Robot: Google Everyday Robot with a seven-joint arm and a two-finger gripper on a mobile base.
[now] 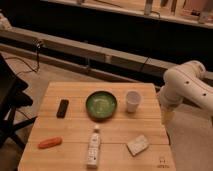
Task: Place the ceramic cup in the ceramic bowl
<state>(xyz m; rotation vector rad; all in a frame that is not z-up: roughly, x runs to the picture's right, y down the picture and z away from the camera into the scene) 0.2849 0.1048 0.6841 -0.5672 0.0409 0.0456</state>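
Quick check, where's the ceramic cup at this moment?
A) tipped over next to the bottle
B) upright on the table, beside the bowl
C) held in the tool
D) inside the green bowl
B: the ceramic cup stands upright on the table, just image-right of the ceramic bowl. The tool hangs by the table's right edge, clear of the cup.

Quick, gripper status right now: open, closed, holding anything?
Gripper: whether open or closed cannot be told; holding nothing. It hangs by the right edge of the table, right of the cup, which stands on the table apart from it.
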